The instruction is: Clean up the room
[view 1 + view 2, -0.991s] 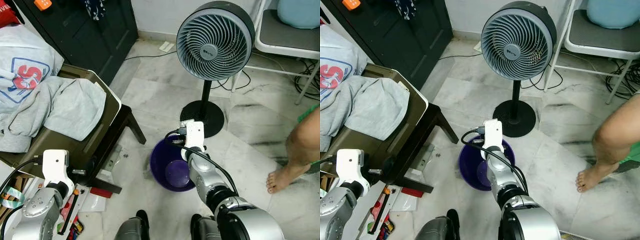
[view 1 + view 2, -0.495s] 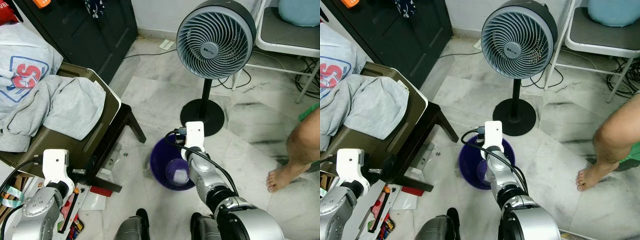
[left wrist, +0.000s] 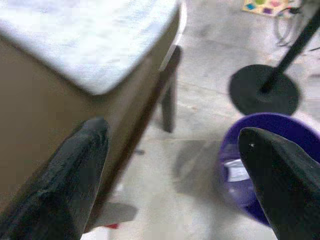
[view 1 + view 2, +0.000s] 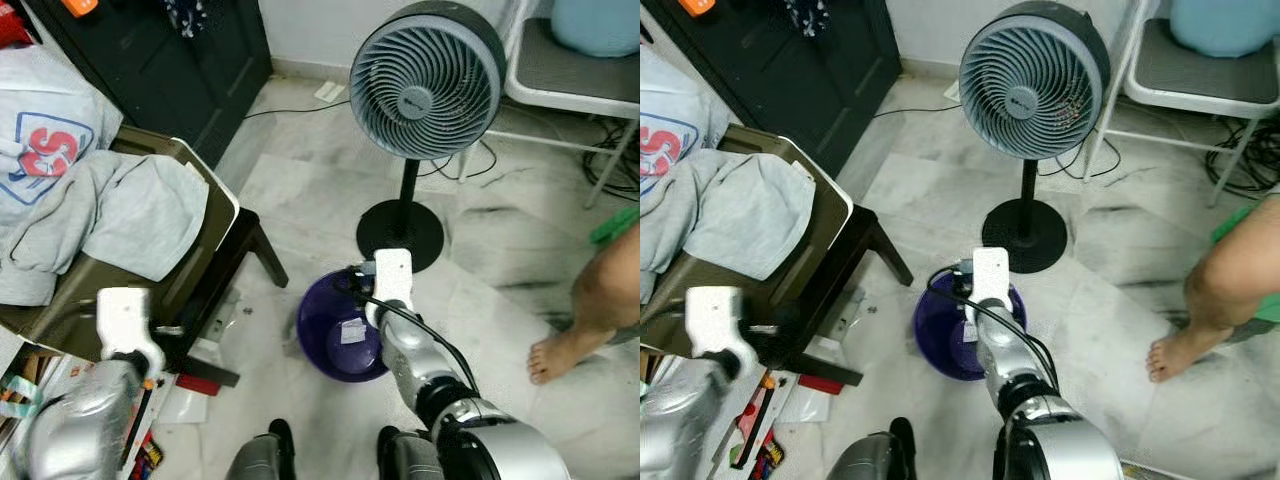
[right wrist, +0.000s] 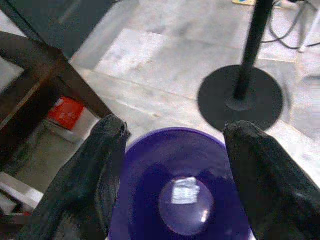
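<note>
right gripper (image 5: pixel 172 170): hovering with jaws spread wide, holding nothing | bin (image 5: pixel 150 165): sitting directly below the jaws, paper scrap (image 5: pixel 184 190) lying inside | left gripper (image 3: pixel 175 165): hanging wide apart, empty, beside chair (image 4: pixel 200 280)

You have one purple basin (image 4: pixel 325 335) on the floor, with one white scrap (image 5: pixel 185 190) lying in its bottom. At its 12 o'clock stands one pedestal fan (image 4: pixel 428 80). At 9 o'clock sits one dark chair (image 4: pixel 215 255), carrying two grey garments (image 4: pixel 130 215). At 3 o'clock you see one bare foot (image 4: pixel 552 358) of a person.
</note>
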`<state>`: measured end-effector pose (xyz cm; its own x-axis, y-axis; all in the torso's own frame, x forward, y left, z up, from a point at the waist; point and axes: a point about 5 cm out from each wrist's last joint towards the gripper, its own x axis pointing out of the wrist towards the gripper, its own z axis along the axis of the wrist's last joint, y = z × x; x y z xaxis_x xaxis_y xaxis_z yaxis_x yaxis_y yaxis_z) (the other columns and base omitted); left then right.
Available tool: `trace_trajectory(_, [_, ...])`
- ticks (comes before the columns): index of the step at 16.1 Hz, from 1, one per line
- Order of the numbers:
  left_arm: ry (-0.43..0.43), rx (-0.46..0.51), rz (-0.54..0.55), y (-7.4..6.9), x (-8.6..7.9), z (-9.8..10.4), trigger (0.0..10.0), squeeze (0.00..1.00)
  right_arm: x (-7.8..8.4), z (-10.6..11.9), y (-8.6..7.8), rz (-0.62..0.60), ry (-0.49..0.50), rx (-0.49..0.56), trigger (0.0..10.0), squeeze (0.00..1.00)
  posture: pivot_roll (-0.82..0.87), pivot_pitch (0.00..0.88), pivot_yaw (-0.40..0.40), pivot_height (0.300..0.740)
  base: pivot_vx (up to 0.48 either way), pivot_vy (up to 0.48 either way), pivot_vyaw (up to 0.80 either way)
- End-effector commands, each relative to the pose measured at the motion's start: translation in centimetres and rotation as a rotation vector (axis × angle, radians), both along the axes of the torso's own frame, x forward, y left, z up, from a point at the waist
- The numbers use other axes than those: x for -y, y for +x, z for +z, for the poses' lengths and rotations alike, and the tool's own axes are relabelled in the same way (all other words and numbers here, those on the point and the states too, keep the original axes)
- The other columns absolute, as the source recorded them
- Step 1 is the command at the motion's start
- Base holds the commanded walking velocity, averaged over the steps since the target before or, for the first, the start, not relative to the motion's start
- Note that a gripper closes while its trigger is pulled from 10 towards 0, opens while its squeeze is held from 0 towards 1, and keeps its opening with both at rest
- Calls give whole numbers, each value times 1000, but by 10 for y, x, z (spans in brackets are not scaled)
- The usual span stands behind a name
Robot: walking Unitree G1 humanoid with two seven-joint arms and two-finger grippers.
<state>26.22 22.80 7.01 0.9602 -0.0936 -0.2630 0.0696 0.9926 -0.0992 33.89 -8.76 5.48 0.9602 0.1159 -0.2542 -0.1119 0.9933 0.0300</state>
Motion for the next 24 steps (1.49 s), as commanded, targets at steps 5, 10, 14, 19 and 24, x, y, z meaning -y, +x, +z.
trace_trajectory(5, [-101,70,-132,16,39,4,10000,0,25,6,-7,-26,-26,78,10000,1000,-109,123,64,740,0,0,0])
trace_trajectory(10, [-163,144,-131,34,49,14,10000,0,41,23,-13,-13,-47,120,10000,1000,-161,21,43,740,0,0,0])
trace_trajectory(14, [-159,202,-107,40,42,17,10000,0,57,36,-9,-34,-41,155,10000,1000,-172,0,36,740,0,0,0])
trace_trajectory(19, [-93,235,117,23,4,11,10000,0,61,48,-28,82,-45,241,10000,1000,-145,0,11,740,0,0,0])
trace_trajectory(24, [-80,188,202,-21,-14,-13,10000,0,82,38,-65,96,-103,213,10000,0,-144,0,-26,740,0,0,0])
